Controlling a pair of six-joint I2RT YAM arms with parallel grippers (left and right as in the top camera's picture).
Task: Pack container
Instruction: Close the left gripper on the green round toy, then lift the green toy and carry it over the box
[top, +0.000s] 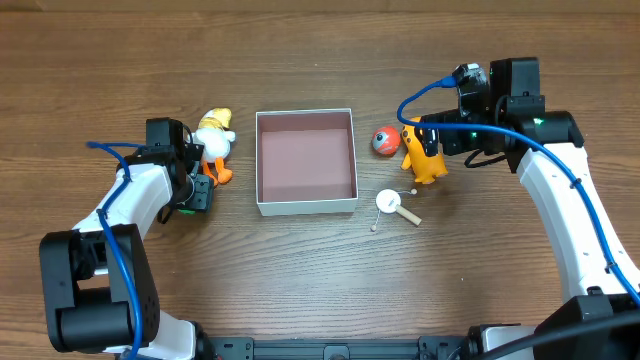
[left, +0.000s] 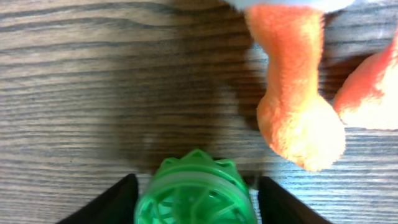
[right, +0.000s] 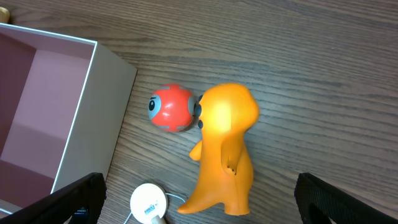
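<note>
The container (top: 262, 160) is a shallow square box with white walls and a pinkish-brown inside, at the table's middle; its corner shows in the right wrist view (right: 93, 93). My left gripper (top: 200, 192) sits left of it, closing on a green wheel-like toy (left: 194, 190) that fills the gap between the fingers (left: 196, 205). A white and orange plush duck (top: 214, 140) lies just beyond, its orange feet (left: 298, 106) close to the toy. My right gripper (top: 426, 143) is wide open (right: 199, 202) over an orange dinosaur figure (right: 224, 149), not touching it.
A red ball with a blue eye (top: 385, 141) (right: 171, 107) lies against the dinosaur's head, between it and the container. A white round disc with a wooden handle and a thin cord (top: 390, 203) lies in front of them (right: 148, 202).
</note>
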